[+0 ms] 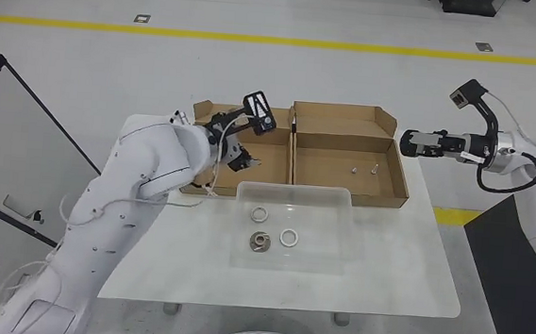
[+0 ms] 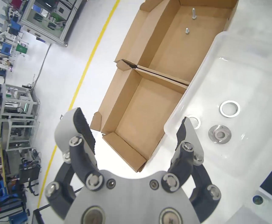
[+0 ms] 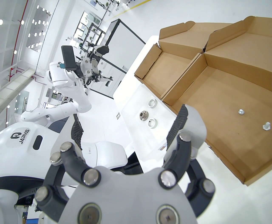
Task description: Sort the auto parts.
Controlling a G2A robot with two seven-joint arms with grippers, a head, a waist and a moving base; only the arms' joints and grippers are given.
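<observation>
The left gripper (image 1: 240,155) hangs over the left cardboard box (image 1: 272,172), jaws spread wide and holding nothing. Right against the boxes' near walls, a clear tray (image 1: 341,196) sits on the bench (image 1: 402,263). It holds a metal ring (image 1: 260,214), a flanged hub (image 1: 259,241) just below it and a second ring (image 1: 289,237) beside the hub. The right cardboard box (image 1: 329,172) holds two bolts, one (image 1: 353,169) near the other (image 1: 376,166). The right gripper (image 1: 405,143) is level with that box's far right corner, jaws also wide and empty.
</observation>
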